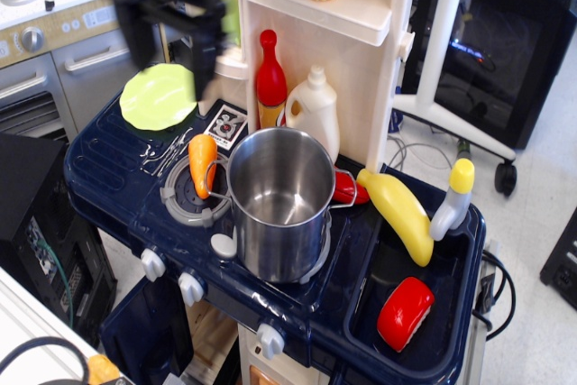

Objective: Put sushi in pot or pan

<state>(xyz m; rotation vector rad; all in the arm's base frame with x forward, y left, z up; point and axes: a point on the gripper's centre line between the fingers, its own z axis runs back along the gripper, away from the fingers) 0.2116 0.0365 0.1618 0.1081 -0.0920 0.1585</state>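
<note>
The sushi (405, 313) is a glossy red oblong piece lying in the dark blue sink at the front right. The pot (280, 200) is a tall shiny steel cylinder with loop handles, standing empty on the toy stove's burner. My gripper (200, 47) is a dark motion-blurred shape at the upper left, above the green plate and beside the cream shelf unit, far from both the sushi and the pot. Its jaws are too blurred to read.
An orange carrot (202, 161) lies left of the pot. A yellow banana (402, 214) and a small red piece (348, 190) lie to its right. A green plate (159, 96), a red bottle (270, 83), a cream jug (315, 110) and a grey bottle (453, 200) stand around.
</note>
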